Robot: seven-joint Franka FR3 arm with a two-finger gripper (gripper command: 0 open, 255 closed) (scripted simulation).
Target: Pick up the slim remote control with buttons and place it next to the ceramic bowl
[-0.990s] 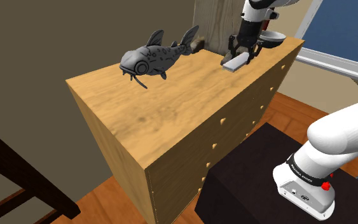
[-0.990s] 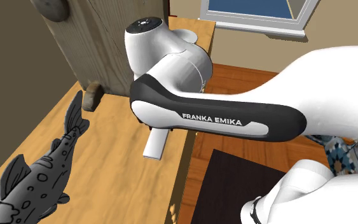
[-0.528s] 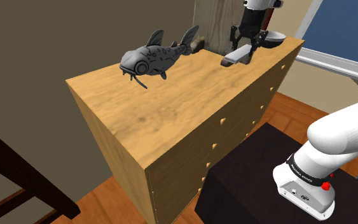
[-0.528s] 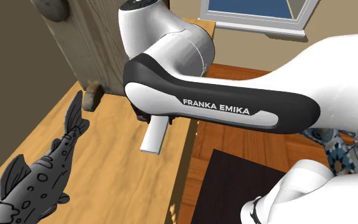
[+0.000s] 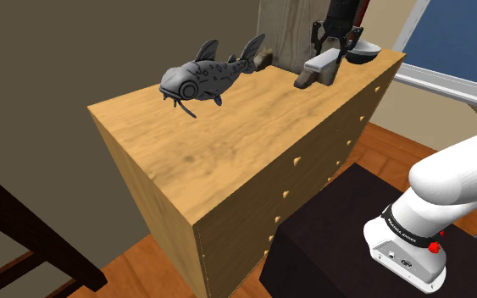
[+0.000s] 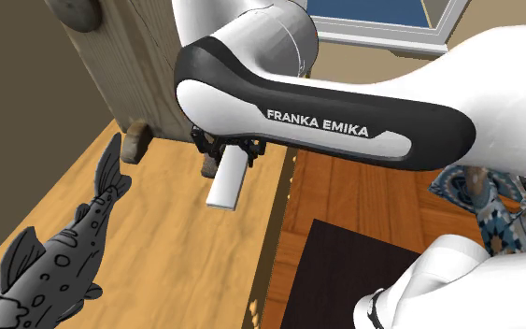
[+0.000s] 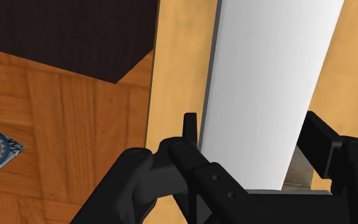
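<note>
While two fingers (image 7: 323, 149) clasp one remote (image 7: 269, 89), one fish (image 5: 202, 78) sits apart.

I've got a light wooden dresser (image 5: 245, 127) running from lower centre to upper right of the shoulder view, with small knobs on its drawer fronts. Behind it, at upper left, is a plain olive-brown wall (image 5: 50, 42). A weathered board (image 5: 283, 25) stands upright at top centre, at the dresser's back. At upper right a white-framed window (image 5: 461, 51) shows blue. Reddish plank floor (image 5: 393, 148) lies at right, and a dark wooden frame (image 5: 54, 245) crosses the lower left. A blue patterned rug (image 6: 513, 224) lies at the second exterior view's right.
</note>
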